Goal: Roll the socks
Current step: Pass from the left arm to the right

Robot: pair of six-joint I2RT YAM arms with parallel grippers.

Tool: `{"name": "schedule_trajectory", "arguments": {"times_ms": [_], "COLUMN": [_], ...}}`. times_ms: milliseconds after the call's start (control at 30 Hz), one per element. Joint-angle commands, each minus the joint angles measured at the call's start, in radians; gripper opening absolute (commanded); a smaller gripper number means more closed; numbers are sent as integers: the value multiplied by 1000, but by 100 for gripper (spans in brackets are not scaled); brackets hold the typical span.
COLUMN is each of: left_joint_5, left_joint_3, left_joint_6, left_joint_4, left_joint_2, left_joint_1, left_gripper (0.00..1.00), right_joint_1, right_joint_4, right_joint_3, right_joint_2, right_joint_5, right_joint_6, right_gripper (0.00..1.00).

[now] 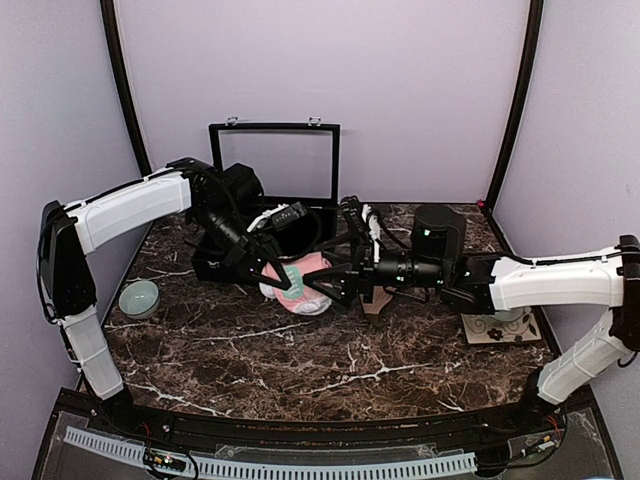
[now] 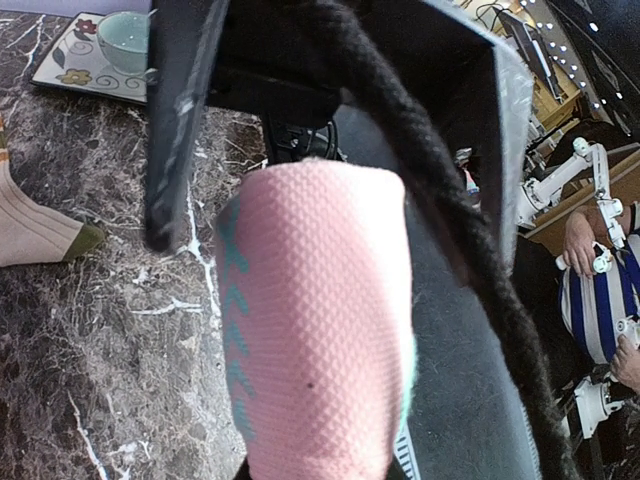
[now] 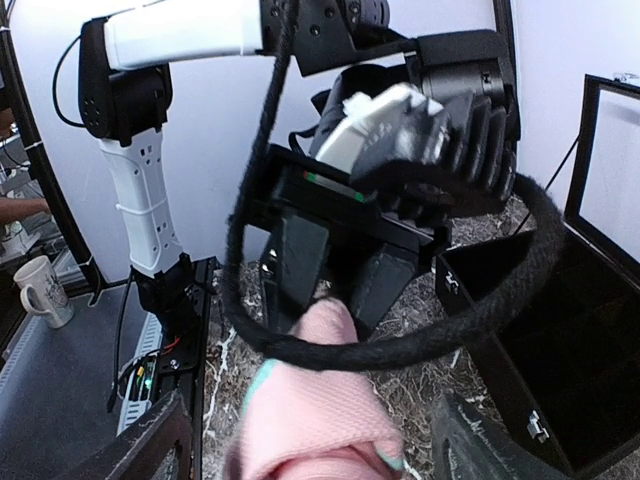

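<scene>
Pink sock (image 1: 300, 282) is bunched up above mid-tabletop (image 1: 300, 370), caught btw the two tools. Far left of both tools, well apart: small teal bowl (image 1: 138, 297), not involved.

Left tool (image 1: 272, 272) is pressed in on the pink sock, pinching the fabric. Its wrist cam shows pink knit w/ mint marks filling the gap btw its fingers (image 2: 175, 130). Lifted off the marble, not just bunched on it.

Right tool (image 1: 332, 283) faces it from the other side, fingers (image 3: 140, 445) spread wide. Pink sock sits btw them, no contact seen.

Tan sock (image 2: 35, 225) lies flat on the tabletop well below the right tool, untouched. Further right, below that arm: patterned tile (image 1: 480, 332) w/ a cup on it.

Risks, my read:
- Tools are nearly tip to tip, so a small misjudged advance means fingers knocking.
- Left pinch seems to hold only part of the bundle. If the right tool nips just one layer, the roll prob. slackens or unfolds on release.
- Black cable (image 3: 400, 345) loops right across the gap ahead of the right tool and could snag fabric or a finger.
- Tan sock is well below the right tool, so unlikely to get dragged along.
</scene>
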Motion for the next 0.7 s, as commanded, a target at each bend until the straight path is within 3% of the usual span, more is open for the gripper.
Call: {"name": "schedule_trajectory", "arguments": {"times_ms": [0, 200, 333, 367, 400, 433, 467, 500, 667], "left_joint_5": [77, 90, 66, 46, 11, -33, -88, -149, -480], "left_joint_3": [40, 57, 70, 73, 74, 76, 79, 79, 63], "left_joint_6": [72, 87, 66, 43, 3, -34, -70, -104, -176], "left_joint_4": [-111, -142, -130, -120, -78, -42, -4, 37, 204], "left_joint_2": [-3, -12, -21, -28, -37, -54, -73, -97, -258], "left_joint_1": [2, 2, 2, 2, 2, 2, 2, 2, 2], "left_gripper": [0, 0, 0, 5, 18, 44, 87, 97, 99], "right_joint_1": [1, 1, 1, 0, -1, -1, -1, -1, 0], "right_joint_4": [-30, -89, -144, -159, -173, -193, -210, -231, -281], "right_joint_3": [60, 141, 182, 191, 196, 199, 203, 207, 206], "right_joint_2": [37, 104, 130, 135, 138, 140, 141, 141, 125], "right_joint_5": [-38, -148, -202, -207, -208, -201, -183, -162, -10], "right_joint_6": [-60, -58, -50, -48, -46, -43, -46, -50, -62], "right_gripper": [78, 53, 21, 13, 1, 0, 0, 0, 0]}}
